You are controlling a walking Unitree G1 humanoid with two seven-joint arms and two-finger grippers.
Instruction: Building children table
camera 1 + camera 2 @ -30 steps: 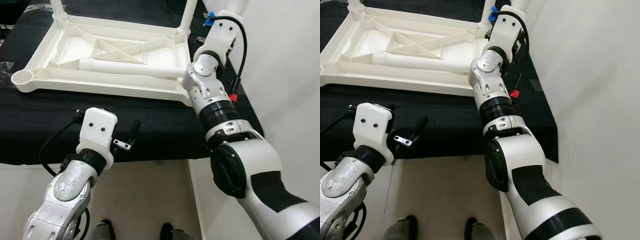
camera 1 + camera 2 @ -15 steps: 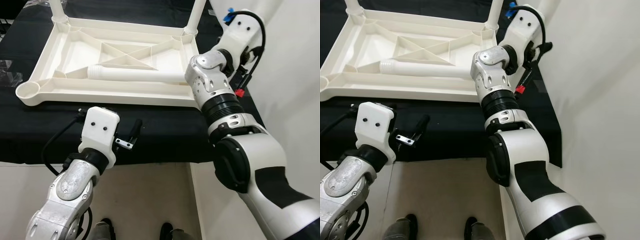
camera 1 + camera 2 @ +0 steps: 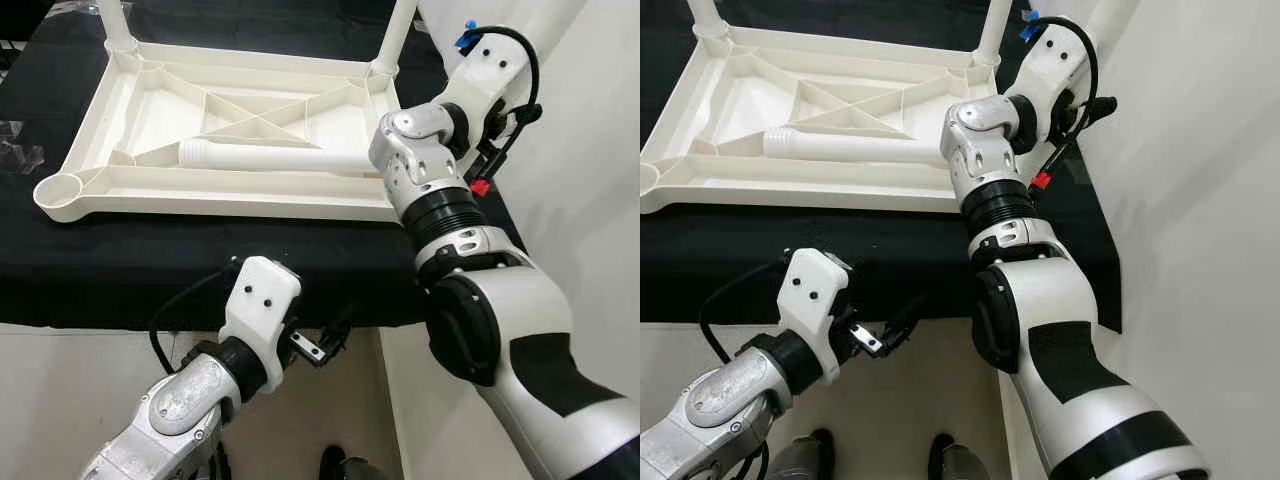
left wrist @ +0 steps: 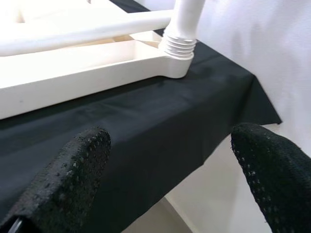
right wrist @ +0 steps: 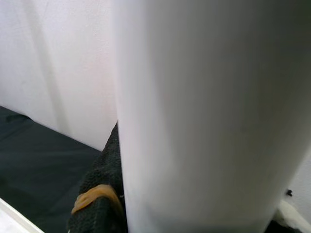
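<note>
The white children's table top (image 3: 150,190) lies upside down on a black cloth (image 3: 120,270). Legs stand in its far left corner (image 3: 113,20) and far right corner (image 3: 398,25). A loose leg (image 3: 270,156) lies across the ribs, and the near left socket (image 3: 55,188) is empty. My right gripper (image 3: 505,45), raised at the table's right end, is open around an upright white leg (image 5: 204,107), with one black finger (image 5: 99,204) against it. That leg stands in the near right corner by a threaded collar (image 4: 177,44). My left gripper (image 4: 167,138) hangs open, low before the cloth's front edge.
A white wall (image 3: 590,180) closes the right side, right next to the black cloth's right end. Beige floor (image 3: 80,400) lies below the front edge. My right arm (image 3: 440,210) covers the table top's near right corner.
My left arm has swung right. My right wrist has moved to the right.
</note>
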